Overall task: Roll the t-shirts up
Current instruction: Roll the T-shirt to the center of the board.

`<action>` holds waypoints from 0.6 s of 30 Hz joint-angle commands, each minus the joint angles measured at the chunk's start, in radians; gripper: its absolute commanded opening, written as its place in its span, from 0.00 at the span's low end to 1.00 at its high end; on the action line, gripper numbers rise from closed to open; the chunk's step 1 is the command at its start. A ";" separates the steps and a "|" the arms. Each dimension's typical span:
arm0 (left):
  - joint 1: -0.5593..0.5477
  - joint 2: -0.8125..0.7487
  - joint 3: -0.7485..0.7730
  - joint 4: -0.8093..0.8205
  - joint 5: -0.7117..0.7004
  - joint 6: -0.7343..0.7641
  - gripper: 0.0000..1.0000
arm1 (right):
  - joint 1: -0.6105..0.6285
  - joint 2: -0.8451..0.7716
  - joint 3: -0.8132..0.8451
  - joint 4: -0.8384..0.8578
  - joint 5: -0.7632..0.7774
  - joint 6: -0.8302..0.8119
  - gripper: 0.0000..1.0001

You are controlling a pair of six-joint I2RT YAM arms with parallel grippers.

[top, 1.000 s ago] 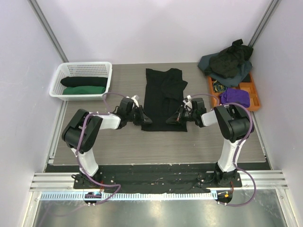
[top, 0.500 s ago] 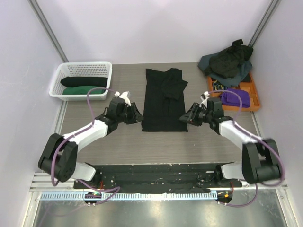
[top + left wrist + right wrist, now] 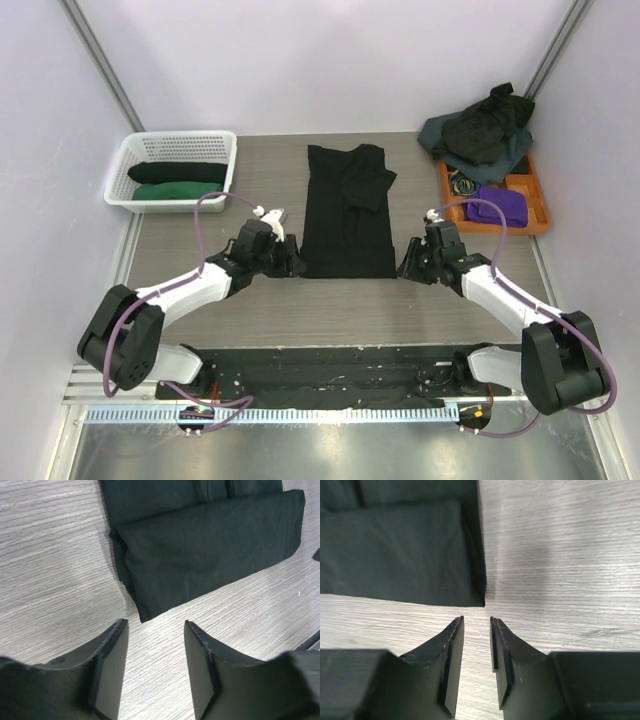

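The left gripper (image 3: 154, 625) stands released, its two dark fingers spread with only bare wood grain between them, tips just short of the near left corner of a black t-shirt (image 3: 345, 215) and not touching it. Across the cloth, the right gripper (image 3: 476, 620) is also unclenched, though its jaws are parted by only a narrow slot. It grasps nothing and sits just off the shirt's near right corner. Both arms reach low over the table (image 3: 250, 305) from either side, wrists angled inward toward the garment.

The black t-shirt lies flat in the middle of the table, folded into a long narrow strip running away from the arms. Its sleeves are tucked in at the far end, and its near end is doubled over into a thicker flat band.

At the far left, a white basket (image 3: 125, 165) holds a rolled black t-shirt (image 3: 178, 172) with a rolled dark green t-shirt (image 3: 178, 190) just beside it on the near side. At the far right corner, a loose heap of t-shirts (image 3: 480, 130), black on top of slate grey, spills over the back of an orange tray (image 3: 540, 218). A purple cloth (image 3: 497, 205) rests in the tray's near part.
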 commanded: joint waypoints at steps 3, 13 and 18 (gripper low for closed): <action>-0.011 0.033 -0.026 0.096 0.009 0.042 0.50 | 0.094 0.039 0.021 0.008 0.134 -0.041 0.43; -0.011 0.110 -0.008 0.096 0.023 0.036 0.46 | 0.129 0.142 0.052 0.039 0.224 -0.045 0.41; -0.011 0.112 -0.012 0.088 0.009 0.038 0.43 | 0.149 0.190 0.043 0.093 0.205 -0.053 0.39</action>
